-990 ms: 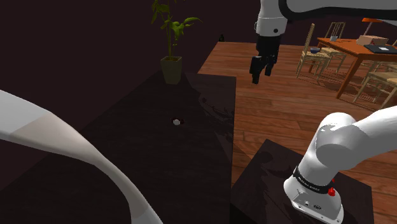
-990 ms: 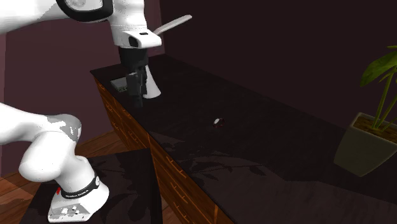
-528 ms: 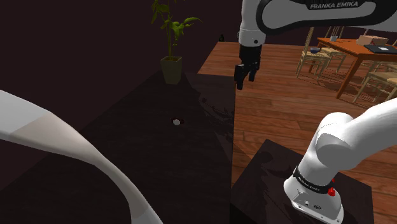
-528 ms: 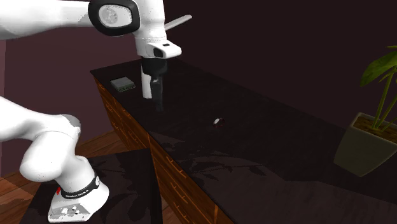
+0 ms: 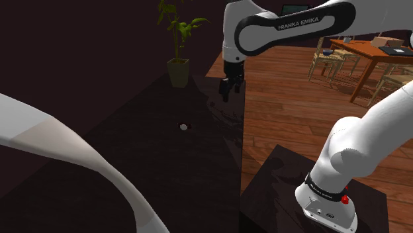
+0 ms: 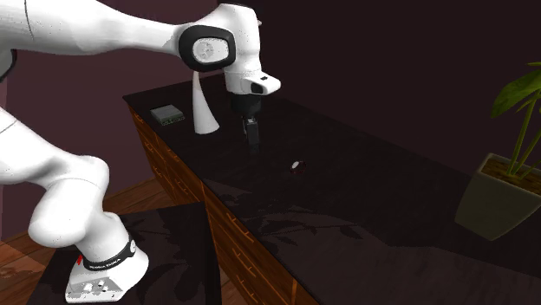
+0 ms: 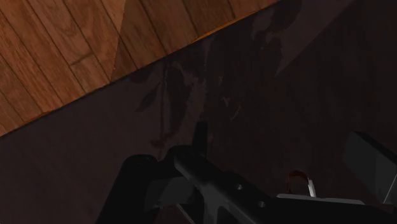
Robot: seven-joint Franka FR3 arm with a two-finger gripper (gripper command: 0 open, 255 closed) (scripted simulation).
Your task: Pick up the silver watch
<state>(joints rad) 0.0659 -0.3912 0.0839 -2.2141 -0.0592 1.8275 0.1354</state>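
The silver watch is a small pale object with a reddish part, lying flat near the middle of the dark countertop. It appears as a small speck in the second exterior view. My black gripper hangs open above the counter's edge, to the shoulder view's right of the watch and well above it. From the second exterior view the gripper sits to the left of the watch. In the wrist view the fingers stand apart, with the watch far below between them, untouched.
A potted plant stands at the counter's far end, also seen as the plant. A white cone-shaped lamp base and a small grey box sit at the other end. Wooden floor, a dining table and chairs lie beyond.
The gripper has moved down and toward the shoulder view's left, from over the wooden floor to above the counter's edge, closer to the watch. The watch has not moved.
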